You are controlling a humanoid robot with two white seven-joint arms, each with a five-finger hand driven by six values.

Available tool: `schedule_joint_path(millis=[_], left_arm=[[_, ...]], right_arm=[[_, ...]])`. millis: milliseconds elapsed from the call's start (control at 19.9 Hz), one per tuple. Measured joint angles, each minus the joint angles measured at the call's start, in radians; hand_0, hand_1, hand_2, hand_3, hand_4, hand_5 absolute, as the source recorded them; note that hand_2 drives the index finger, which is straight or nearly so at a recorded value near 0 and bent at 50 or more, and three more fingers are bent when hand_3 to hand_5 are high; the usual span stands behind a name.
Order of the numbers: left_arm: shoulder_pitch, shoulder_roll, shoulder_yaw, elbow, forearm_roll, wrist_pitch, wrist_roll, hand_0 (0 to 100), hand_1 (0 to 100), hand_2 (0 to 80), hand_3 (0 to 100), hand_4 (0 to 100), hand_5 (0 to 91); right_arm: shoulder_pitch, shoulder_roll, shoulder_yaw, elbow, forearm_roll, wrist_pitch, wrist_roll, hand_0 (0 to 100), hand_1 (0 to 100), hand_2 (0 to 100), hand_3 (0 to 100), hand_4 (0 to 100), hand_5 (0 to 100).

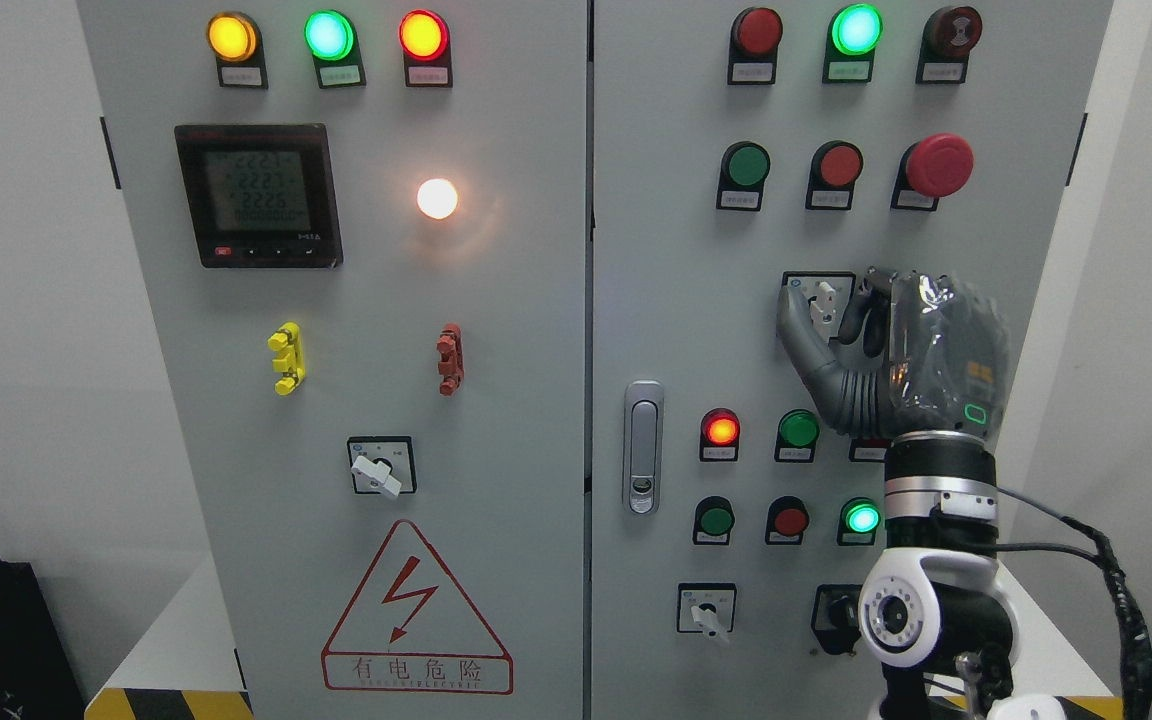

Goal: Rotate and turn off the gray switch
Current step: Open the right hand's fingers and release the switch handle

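the gray switch (823, 303) sits on the right door of the cabinet (676, 250), in a small black-framed plate below the row of green, red and mushroom buttons. its pale knob looks near upright, leaning slightly, so its long axis runs roughly up and down the panel; the tilt is hard to read because fingers crowd it.

the right robot hand (836, 320) comes up from the lower right and is raised right at the switch. its thumb (798, 335) lies just left of the knob and its curled fingers (871, 315) just right of it, so the knob stands between them. whether they pinch it or only bracket it, i cannot tell; contact looks likely on the right side.

so the switch is directly in front of this hand, not off to either side. the coming move is, i judge, a wrist roll about the knob's axis, out of the panel, not a reach.

no left hand shows.
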State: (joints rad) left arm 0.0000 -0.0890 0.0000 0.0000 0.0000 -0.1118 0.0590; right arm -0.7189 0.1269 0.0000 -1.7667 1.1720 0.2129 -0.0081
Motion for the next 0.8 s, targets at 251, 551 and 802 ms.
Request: schedule_joint_path(millis=[251, 551, 802], left_arm=[[0.000, 0.000, 0.000, 0.000, 0.000, 0.000, 0.000, 12, 39, 0.0, 0, 0, 0.0], [0.000, 0.000, 0.000, 0.000, 0.000, 0.000, 0.000, 12, 39, 0.0, 0, 0, 0.0], [0.000, 0.000, 0.000, 0.000, 0.000, 0.000, 0.000, 12, 39, 0.0, 0, 0, 0.0]], right_arm=[[0.009, -0.001, 0.000, -0.018, 0.000, -0.015, 0.004, 24, 20, 82, 100, 100, 100], [0.024, -0.002, 0.000, -0.053, 0.000, -0.037, -0.008, 23, 19, 78, 100, 100, 100], [0.059, -0.003, 0.000, -0.095, 0.000, -0.080, -0.056, 25, 17, 68, 100, 100, 95]])
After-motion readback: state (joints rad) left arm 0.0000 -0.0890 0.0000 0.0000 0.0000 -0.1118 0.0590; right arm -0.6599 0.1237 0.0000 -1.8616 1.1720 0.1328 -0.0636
